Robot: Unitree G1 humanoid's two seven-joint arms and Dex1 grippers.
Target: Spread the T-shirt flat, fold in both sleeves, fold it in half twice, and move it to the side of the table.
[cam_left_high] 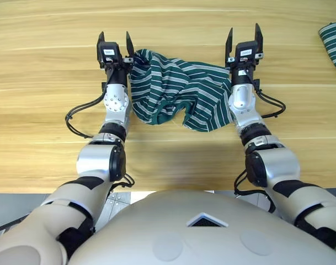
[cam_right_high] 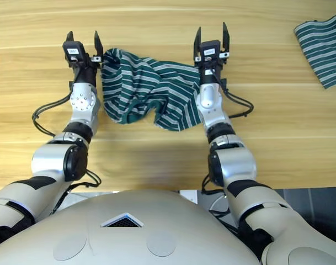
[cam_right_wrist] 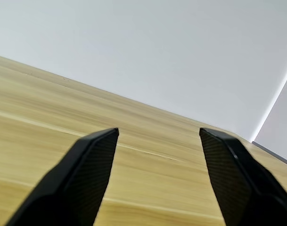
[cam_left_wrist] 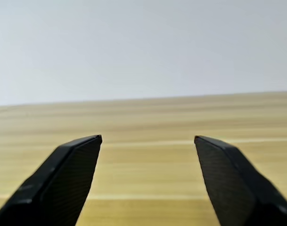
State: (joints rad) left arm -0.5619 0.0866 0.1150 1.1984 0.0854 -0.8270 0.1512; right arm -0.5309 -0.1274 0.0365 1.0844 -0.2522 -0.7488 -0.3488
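Striped T-shirt [cam_left_high: 173, 91] crumpled between left pincer [cam_left_high: 114, 36], right pincer [cam_left_high: 244, 28]; both outstretched, splayed.

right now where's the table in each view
left eye: table fills the upper two thirds, under the shirt.
right eye: the same upper two thirds.
left wrist: beyond the open left gripper, up to the wall.
right wrist: beyond the open right gripper, slanting to the wall.
shared landmark: pale grain lines in the wood.
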